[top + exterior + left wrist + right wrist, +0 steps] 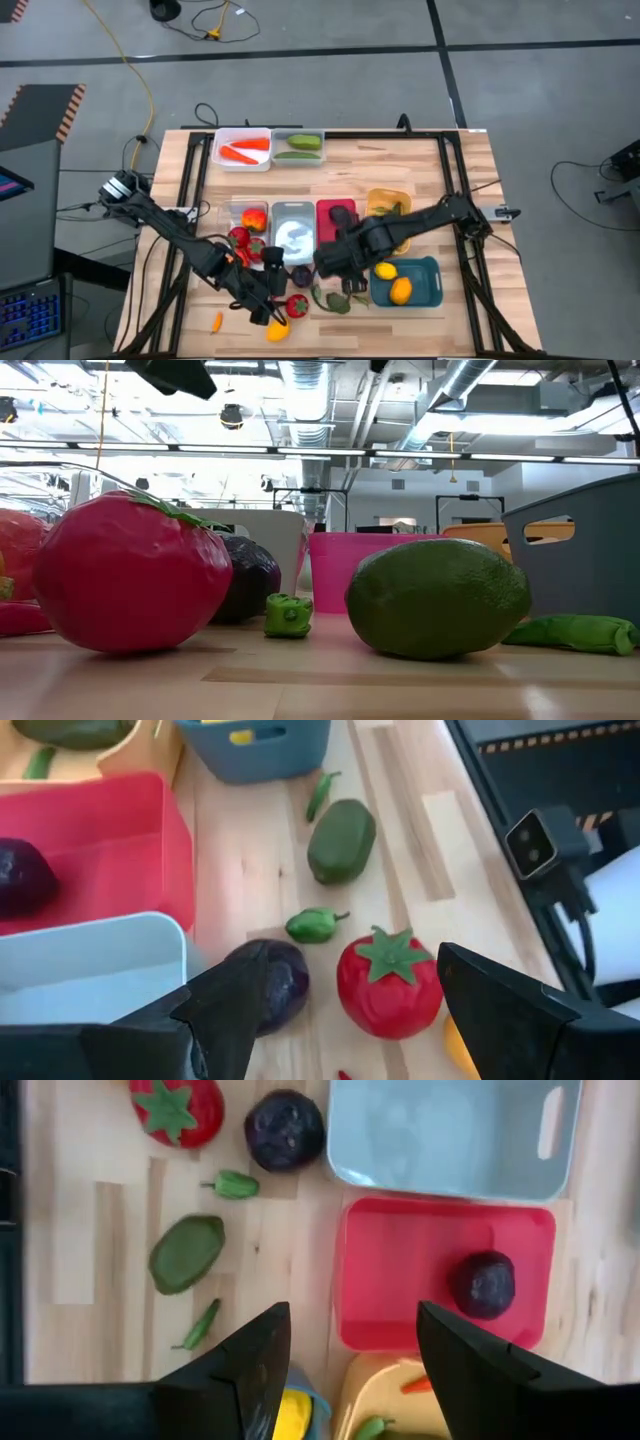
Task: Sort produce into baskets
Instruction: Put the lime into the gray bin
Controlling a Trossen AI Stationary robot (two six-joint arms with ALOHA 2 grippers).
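Note:
My left gripper (340, 982) is open at the table's near side. A red tomato (388, 982) lies between its fingers and a purple plum (270, 982) by one finger; it touches neither. Farther off lie a small green pepper (315, 924), a green fruit (341, 840) and a green chili (320, 795). My right gripper (350, 1315) is open and empty above the near edge of the red bin (400, 1250), which holds a purple plum (483, 1283). In the high view the left gripper (275, 305) is beside the tomato (297, 305) and the right gripper (328, 265) beside it.
A white bin with carrots (243, 150) and a clear bin with cucumbers (298, 147) stand at the far side. A clear bin with tomatoes (250, 218), a silver-grey bin (293, 230), a yellow-orange bin (388, 205) and a teal bin with lemons (410, 282) sit mid-table. Orange pieces (217, 321) lie near the front edge.

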